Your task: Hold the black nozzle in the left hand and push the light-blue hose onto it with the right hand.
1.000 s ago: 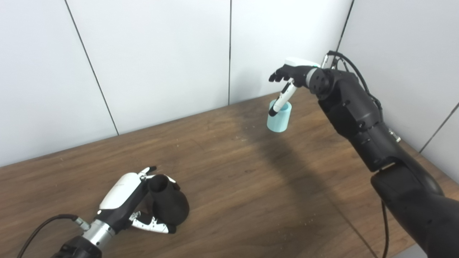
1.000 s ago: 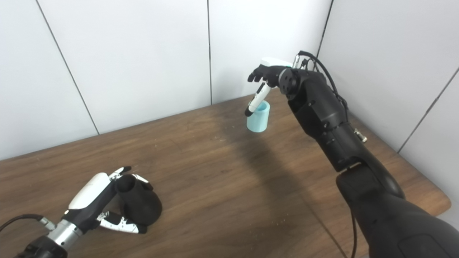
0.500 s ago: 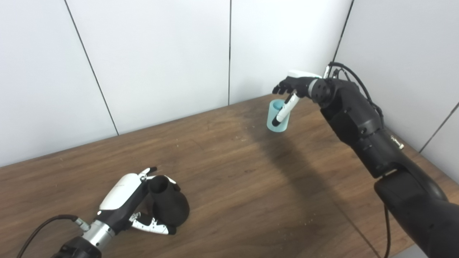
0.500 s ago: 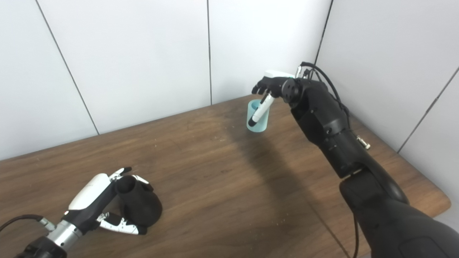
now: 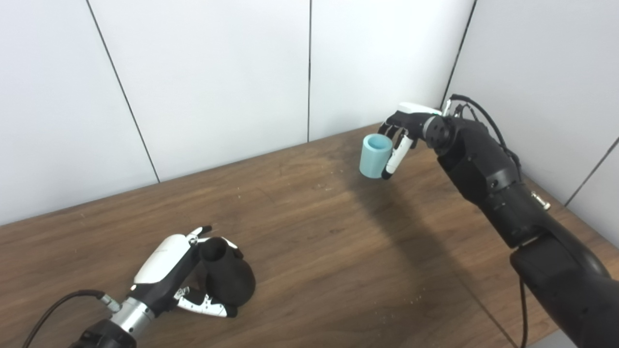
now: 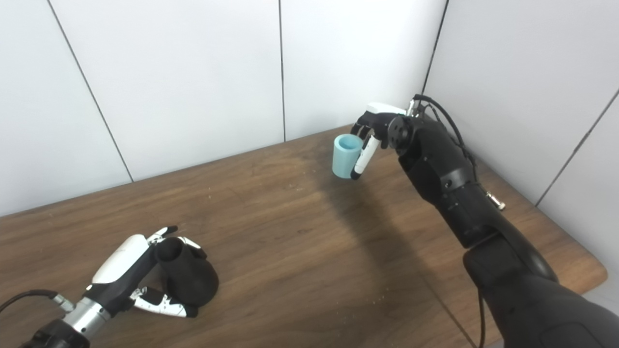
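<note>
Short light-blue plastic hose (image 5: 375, 156) upright, far right on brown wooden counter (image 5: 309, 227); right hand (image 5: 404, 130) fingers (image 5: 392, 159) around it, grip unconfirmed. Flared black nozzle (image 5: 225, 275) near left, grasped by left hand (image 5: 169, 270). Advised: secure firm wrap before lifting.

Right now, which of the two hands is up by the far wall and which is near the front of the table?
The right hand, beside the light-blue hose, is by the wall; the left hand, around the black nozzle, is near the front.

Light: I'm seeing bright, even light falling from above.
Shadows: the right arm is casting a broad soft band across the worktop (image 5: 338, 241).
Focus: everything is staying sharp, without glare.
</note>
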Controlling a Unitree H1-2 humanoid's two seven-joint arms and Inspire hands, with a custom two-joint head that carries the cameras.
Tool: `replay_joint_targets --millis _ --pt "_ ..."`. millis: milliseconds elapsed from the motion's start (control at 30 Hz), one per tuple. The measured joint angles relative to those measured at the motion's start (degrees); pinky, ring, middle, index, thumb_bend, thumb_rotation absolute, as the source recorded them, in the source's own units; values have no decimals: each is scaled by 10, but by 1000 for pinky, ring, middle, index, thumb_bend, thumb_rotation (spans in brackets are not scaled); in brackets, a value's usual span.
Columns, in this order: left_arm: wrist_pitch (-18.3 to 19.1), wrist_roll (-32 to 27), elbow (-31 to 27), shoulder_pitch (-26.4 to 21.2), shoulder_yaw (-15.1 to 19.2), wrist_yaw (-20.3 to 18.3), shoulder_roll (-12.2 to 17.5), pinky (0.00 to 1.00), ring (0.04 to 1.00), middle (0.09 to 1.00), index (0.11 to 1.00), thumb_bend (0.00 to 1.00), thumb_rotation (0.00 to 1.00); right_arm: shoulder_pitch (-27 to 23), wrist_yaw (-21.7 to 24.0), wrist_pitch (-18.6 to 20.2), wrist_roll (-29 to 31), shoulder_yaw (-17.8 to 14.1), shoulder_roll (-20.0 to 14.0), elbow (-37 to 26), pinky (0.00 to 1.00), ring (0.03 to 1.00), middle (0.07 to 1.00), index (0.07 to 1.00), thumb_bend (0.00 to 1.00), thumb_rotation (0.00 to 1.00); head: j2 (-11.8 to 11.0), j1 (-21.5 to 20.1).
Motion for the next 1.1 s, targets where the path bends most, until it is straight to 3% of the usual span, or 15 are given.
replay_joint_targets --millis 567,1100 --pt "0 0 -2 1 0 0 2 956 569 467 491 526 0 3 -86 -3 37 19 5 13 546 676 735 769 904 137 3 6" --pt "-2 0 -4 2 -1 0 3 955 578 482 485 526 0 3 -111 -4 52 46 9 32 546 673 733 770 901 137 11 14"
